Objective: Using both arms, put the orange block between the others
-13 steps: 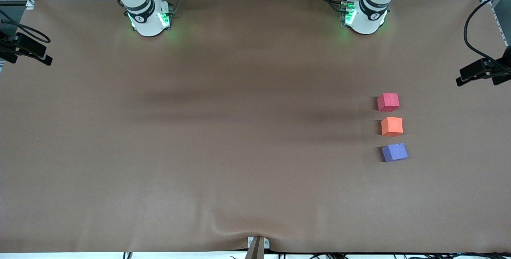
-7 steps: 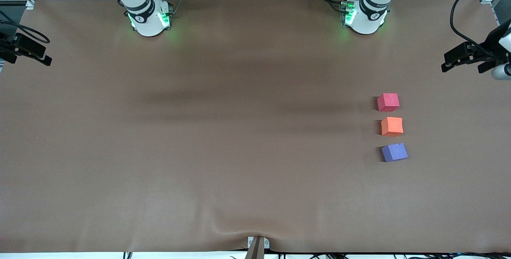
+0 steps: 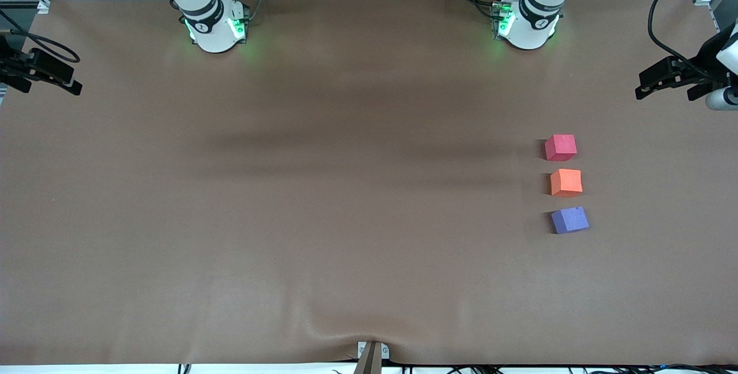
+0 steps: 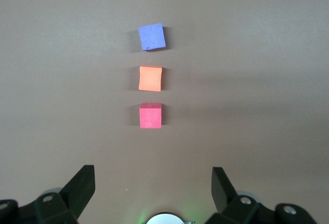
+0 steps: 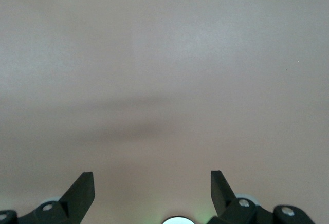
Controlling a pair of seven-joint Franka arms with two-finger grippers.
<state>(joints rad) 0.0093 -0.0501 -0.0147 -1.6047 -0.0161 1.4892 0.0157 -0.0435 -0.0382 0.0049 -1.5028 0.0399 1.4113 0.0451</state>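
- Orange block (image 3: 565,182): on the desk (image 3: 346,218), between red-pink block (image 3: 560,147) and purple block (image 3: 569,220), apart from both.
- Left tool (image 4: 153,193): open, empty, high over the desk.
- Right tool (image 5: 152,193): open, empty, over bare desk.

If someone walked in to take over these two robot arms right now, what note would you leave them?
Left gripper: open, holding nothing, up over the table at the left arm's end.
Right gripper: open, holding nothing, over bare table at the right arm's end.
Blocks: three in a row toward the left arm's end, each apart from the next. Red-pink block farthest from the front camera, orange block in the middle, purple-blue block nearest.
Done: the orange block already sits between the other two.
Left: nothing obvious, perhaps just parking the arms.
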